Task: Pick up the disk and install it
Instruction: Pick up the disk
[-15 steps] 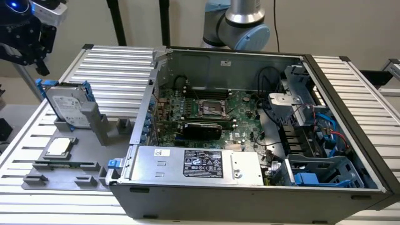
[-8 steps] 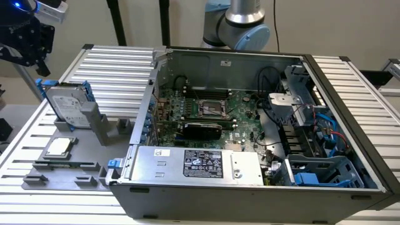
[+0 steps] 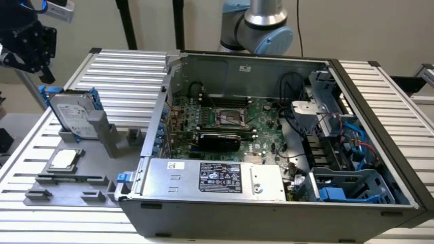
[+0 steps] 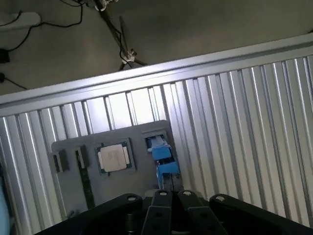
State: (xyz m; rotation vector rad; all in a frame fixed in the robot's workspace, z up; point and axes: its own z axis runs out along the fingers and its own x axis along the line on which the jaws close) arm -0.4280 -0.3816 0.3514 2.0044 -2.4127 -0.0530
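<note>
The disk [image 3: 71, 116] stands upright on edge in a grey holder [image 3: 101, 133] at the exterior view's left, beside the open computer case [image 3: 271, 213]. It is silver-grey with a white label and blue rails. My black gripper [image 3: 42, 68] hangs above the disk and a little further toward the exterior view's left, apart from it. In the wrist view the disk's blue rail [image 4: 161, 155] shows edge-on on the grey fixture [image 4: 68, 191], just beyond my gripper [image 4: 172, 197]. The jaws stand close together with nothing between them.
A square silver processor chip [image 3: 63, 159] [image 4: 113, 158] lies on the fixture near the disk. Inside the case are the motherboard [image 3: 230, 119], a power supply [image 3: 217, 178], cables and a blue drive cage [image 3: 352, 185]. Ribbed aluminium table [image 4: 244, 127] surrounds everything.
</note>
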